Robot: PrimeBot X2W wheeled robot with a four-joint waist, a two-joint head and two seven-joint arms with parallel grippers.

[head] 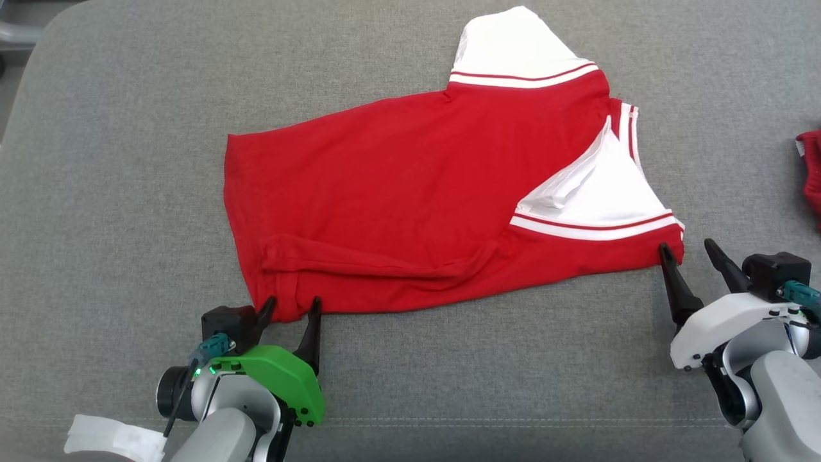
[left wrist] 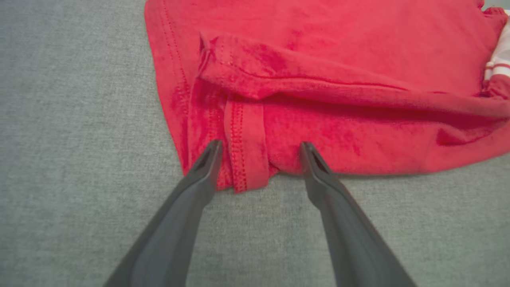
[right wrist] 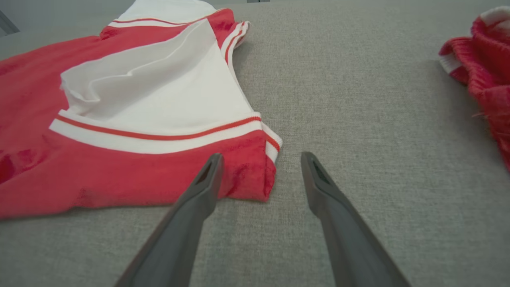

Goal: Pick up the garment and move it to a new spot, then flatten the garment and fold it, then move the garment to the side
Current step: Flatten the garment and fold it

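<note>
A red garment (head: 385, 179) with white sleeves lies spread on a grey fabric-covered worktop (head: 128, 160). It is mostly flat, with a long ridge of bunched cloth running along its near side.

The left end effector (head: 292, 301) has its two dark fingers spread apart, holding nothing. The fingertips sit at the garment's near edge, one on each side of a stitched hem corner. In the left wrist view, the left end effector (left wrist: 259, 144) has that hem strip between its fingertips, and the garment (left wrist: 338, 59) stretches away ahead and to its right. Whether the tips touch the cloth cannot be told.

The right end effector (head: 686, 245) is also parted and holds nothing. In the right wrist view, the right end effector (right wrist: 261, 155) has its left finger over the corner of the garment (right wrist: 119, 179), just below a white band with a red stripe. Its right finger is over bare worktop. A white sleeve (head: 616, 186) lies folded over the red body, ahead and to the left of this end effector. The other white sleeve (head: 507, 38) points away at the far edge, well beyond both end effectors.

Well apart to the right of the right end effector lies a second red cloth (right wrist: 486, 71), bunched up at the edge of the view.
</note>
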